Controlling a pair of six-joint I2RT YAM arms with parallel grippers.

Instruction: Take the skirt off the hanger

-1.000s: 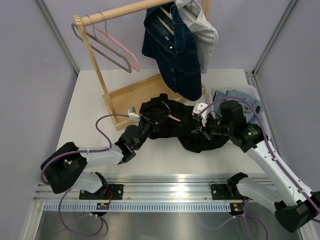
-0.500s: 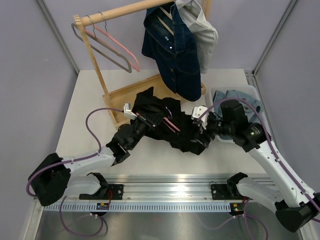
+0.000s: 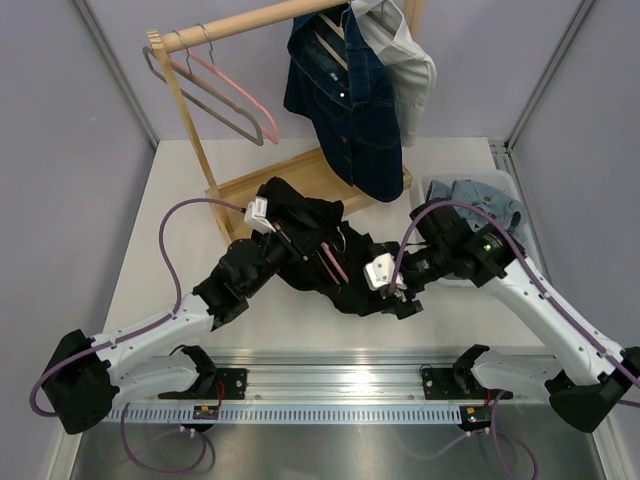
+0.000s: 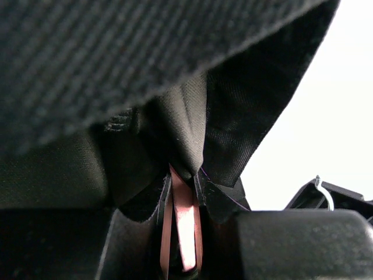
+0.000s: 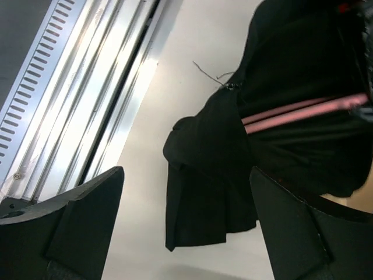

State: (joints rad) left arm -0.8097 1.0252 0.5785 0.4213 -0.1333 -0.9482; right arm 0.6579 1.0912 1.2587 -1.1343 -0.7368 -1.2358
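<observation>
The black skirt (image 3: pixel 318 228) is bunched in a dark heap over the middle of the desk (image 3: pixel 180 200), just near the base of the wooden rack (image 3: pixel 262 185), between the two arms. The pink hanger (image 3: pixel 331 263) is threaded through it, its long axis running from far left to near right, from one arm towards the other.

The left tool (image 3: pixel 285 235) is buried in the left end of the heap. Its wrist view shows it clenched on the pink hanger (image 4: pixel 184 230), with folds of skirt (image 4: pixel 175 116) draped over and around the fingers.

The right tool (image 3: pixel 400 295) sits at the near right edge of the cloth, released, fingers wide apart with nothing between them. From its wrist, the right tool (image 5: pixel 186 175) faces a loose lobe of skirt (image 5: pixel 204 192) hanging directly ahead, with the hanger's bars (image 5: pixel 291 112) crossing beyond, to the right.

The right arm is the nearer to free cloth, so the pull-off probably falls to it, drawing cloth along the hanger's axis, away from the left tool.
</observation>
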